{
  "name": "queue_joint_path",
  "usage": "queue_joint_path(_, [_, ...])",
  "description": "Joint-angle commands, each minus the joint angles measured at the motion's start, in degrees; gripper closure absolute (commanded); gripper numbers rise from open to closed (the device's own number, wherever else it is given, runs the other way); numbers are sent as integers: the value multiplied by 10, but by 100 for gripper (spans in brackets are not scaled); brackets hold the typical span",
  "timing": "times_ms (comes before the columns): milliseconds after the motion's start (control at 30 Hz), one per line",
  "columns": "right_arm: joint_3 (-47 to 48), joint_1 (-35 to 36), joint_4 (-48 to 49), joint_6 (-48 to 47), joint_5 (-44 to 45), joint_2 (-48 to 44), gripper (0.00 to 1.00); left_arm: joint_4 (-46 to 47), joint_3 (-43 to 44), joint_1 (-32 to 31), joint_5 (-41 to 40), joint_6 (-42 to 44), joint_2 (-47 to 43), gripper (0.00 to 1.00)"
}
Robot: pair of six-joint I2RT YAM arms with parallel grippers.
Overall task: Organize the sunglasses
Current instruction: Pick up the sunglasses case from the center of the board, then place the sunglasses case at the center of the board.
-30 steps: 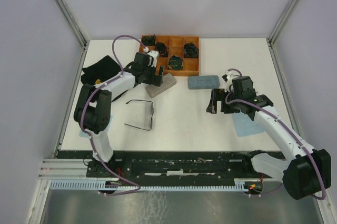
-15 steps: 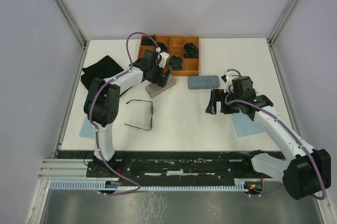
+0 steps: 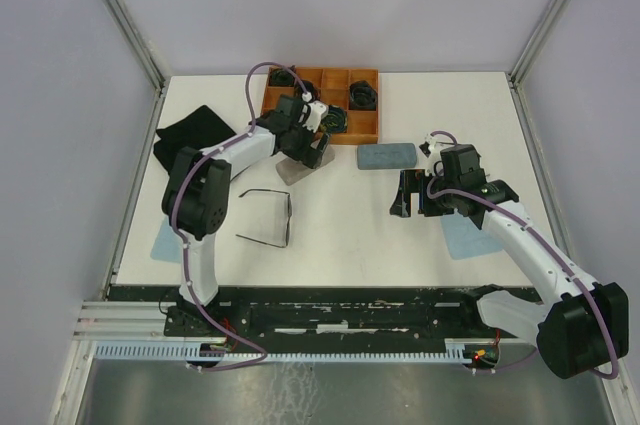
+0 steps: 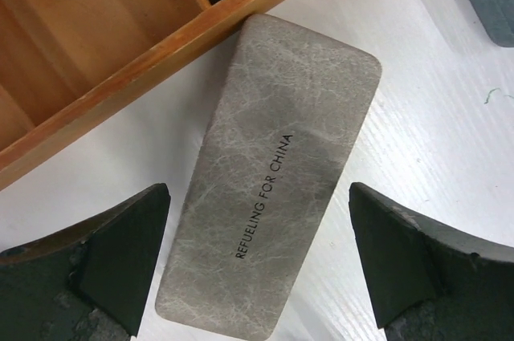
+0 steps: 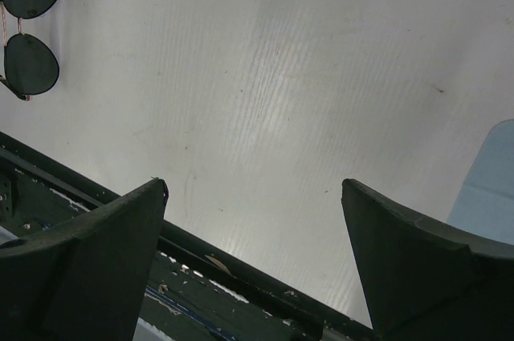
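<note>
The white table (image 3: 350, 245) is bounded by grey walls on three sides and by a dark rail (image 3: 350, 297) along its near edge. A broad bare stretch is left in the middle, between the two arms. The sunglasses (image 3: 268, 217) are found on that stretch, left of centre, with their arms unfolded, well apart from both grippers. Dark lenses are also seen at the upper left corner of the right wrist view. A black cloth (image 3: 185, 130) is spread at the left edge. A light blue cloth (image 3: 462, 237) is laid under the right arm, and another is partly hidden behind the left arm. The right gripper (image 5: 253, 196) is held spread wide over bare table near the rail, with nothing between its fingers. The left gripper (image 4: 259, 221) is likewise spread wide and is set astride a grey case (image 4: 289, 100), one finger on each side. A strip of table is seen between the case and the right-hand finger. The case is closed, with one corner right at the front wall of a wooden tray (image 3: 365, 127). Dark green bundles (image 3: 362, 95) are kept in several of the tray's compartments, while others are left bare. A blue case (image 3: 386, 156), also closed, is laid just in front of the tray's near right corner.
</note>
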Motion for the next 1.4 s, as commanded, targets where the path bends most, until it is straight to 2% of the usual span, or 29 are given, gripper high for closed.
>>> queue_joint_path(0, [7,2,13,-9,-12,1,1,16,4,-4,49,22,-15,0])
queue_joint_path(367, [11,2,8,-13,-15,3,1,-18,26,-5,12,37,27,1])
queue_joint_path(467, [12,3,9,-13,-15,5,1,-21,25,-5,6,38,31,9])
queue_joint_path(633, [16,3,9,-9,-15,5,1,-23,31,-9,-7,27,22,30])
queue_joint_path(767, [12,3,10,0,2,-5,1,-19,34,-23,-35,1,-6,41])
queue_joint_path(867, [4,3,16,27,36,-18,1,-7,26,-44,-62,-42,-29,51])
queue_joint_path(1000, [-6,3,23,72,88,-42,1,25,-16,-82,-71,-110,-68,59])
queue_joint_path(1100, [-14,3,21,107,136,-60,1,37,-57,-122,-130,-176,-96,65])
queue_joint_path(1233, [-22,3,15,138,183,-75,1,63,-126,-184,-190,-304,-129,63])
queue_joint_path(1367, [-29,3,4,157,211,-80,1,83,-160,-253,-261,-385,-138,63])
